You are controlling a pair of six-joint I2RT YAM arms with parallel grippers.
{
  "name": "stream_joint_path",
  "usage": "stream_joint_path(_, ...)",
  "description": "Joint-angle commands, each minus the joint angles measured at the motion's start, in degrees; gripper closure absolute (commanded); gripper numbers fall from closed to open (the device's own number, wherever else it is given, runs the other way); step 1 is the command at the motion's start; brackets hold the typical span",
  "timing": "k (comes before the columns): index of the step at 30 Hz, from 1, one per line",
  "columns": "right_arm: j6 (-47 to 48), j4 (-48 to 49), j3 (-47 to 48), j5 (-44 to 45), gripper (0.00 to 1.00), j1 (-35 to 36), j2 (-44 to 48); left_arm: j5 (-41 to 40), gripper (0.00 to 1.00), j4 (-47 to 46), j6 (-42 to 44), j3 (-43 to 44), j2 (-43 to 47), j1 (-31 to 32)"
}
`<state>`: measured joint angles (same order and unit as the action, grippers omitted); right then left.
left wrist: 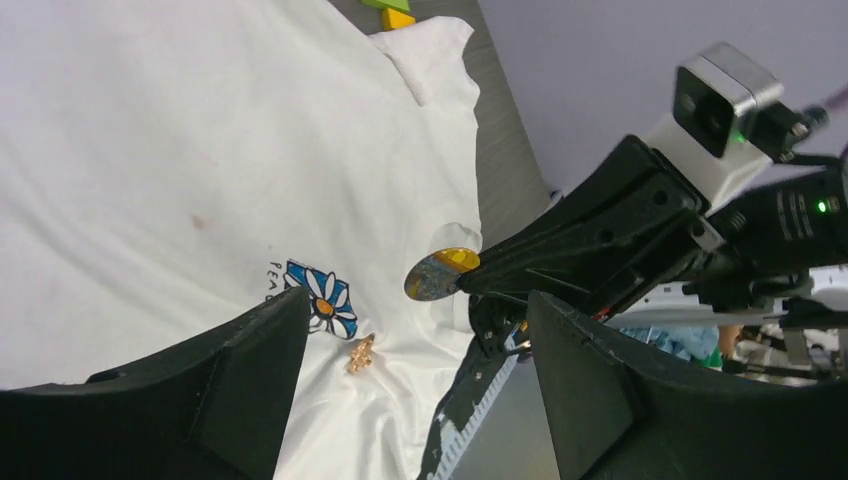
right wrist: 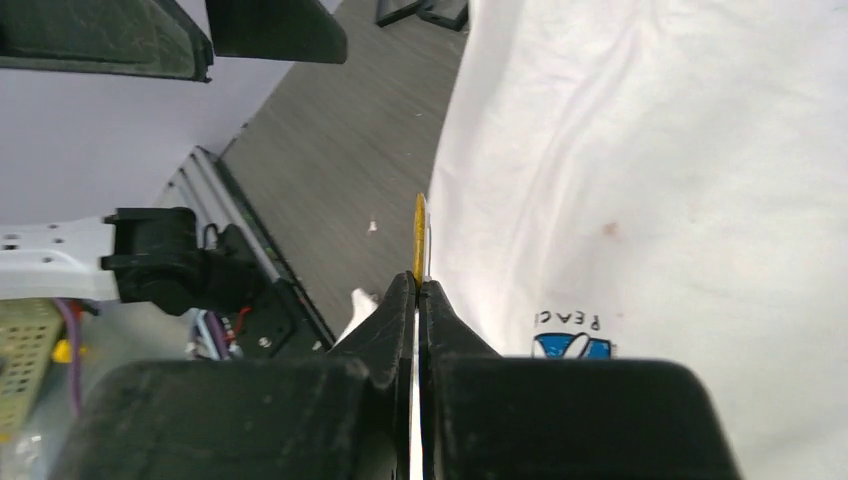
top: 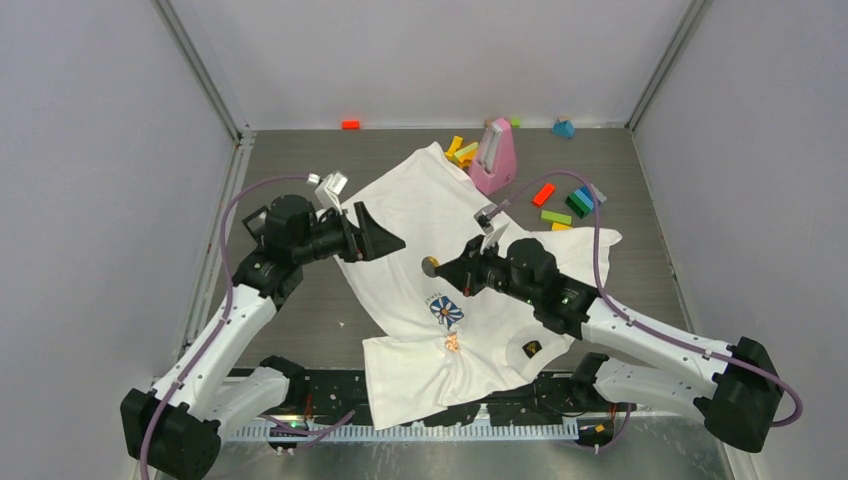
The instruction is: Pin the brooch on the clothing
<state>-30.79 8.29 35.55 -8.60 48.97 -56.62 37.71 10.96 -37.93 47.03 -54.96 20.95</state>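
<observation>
The clothing (top: 430, 200) is a white T-shirt spread on the grey table, with a blue-and-white daisy print (top: 446, 310) near its lower middle. My right gripper (top: 447, 270) hovers above the shirt, shut on the edge of the brooch (top: 430, 266), a flat round gold-and-grey disc. The left wrist view shows the brooch (left wrist: 440, 274) sticking out of the right gripper's tips; the right wrist view shows the brooch (right wrist: 420, 235) edge-on between the pads. My left gripper (top: 385, 232) faces it a little to the left, open and holding nothing. A small gold ornament (left wrist: 361, 353) lies on the shirt beside the daisy.
A pink object (top: 495, 155) stands at the shirt's far edge, with several coloured blocks (top: 575, 200) to its right. An orange block (top: 350, 124) and a blue one (top: 563, 128) lie by the back wall. The shirt's black neck label (top: 532, 349) is under my right arm.
</observation>
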Motion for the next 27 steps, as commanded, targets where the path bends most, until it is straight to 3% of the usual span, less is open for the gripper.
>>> stream_joint_path(1,13.0,-3.1,4.3,16.8,0.99,4.0,0.8,-7.1,0.19,4.2,-10.9,-1.2,0.1,0.3)
stream_joint_path(8,20.5,-3.1,8.0,31.9,0.99,12.9,-5.2,-9.2,0.18,-3.0,-18.5,-5.5,-0.1,4.3)
stream_joint_path(19,26.3,-1.2,12.8,42.3,0.99,21.3,-14.1,-13.9,0.19,-9.3,-21.2,-7.5,-5.5,10.2)
stream_joint_path(21,26.8,-1.0,13.0,43.0,0.99,21.8,-14.5,-14.4,0.24,-9.8,-21.5,-7.9,-5.9,10.6)
stream_joint_path(24,27.4,-1.0,13.3,43.7,0.99,22.1,-15.1,-14.7,0.44,-10.7,-22.4,-8.6,-6.7,11.4)
stream_joint_path(27,28.2,-1.3,13.8,44.5,0.99,22.6,-15.9,-14.9,0.49,-12.2,-22.4,-8.5,-7.8,12.0)
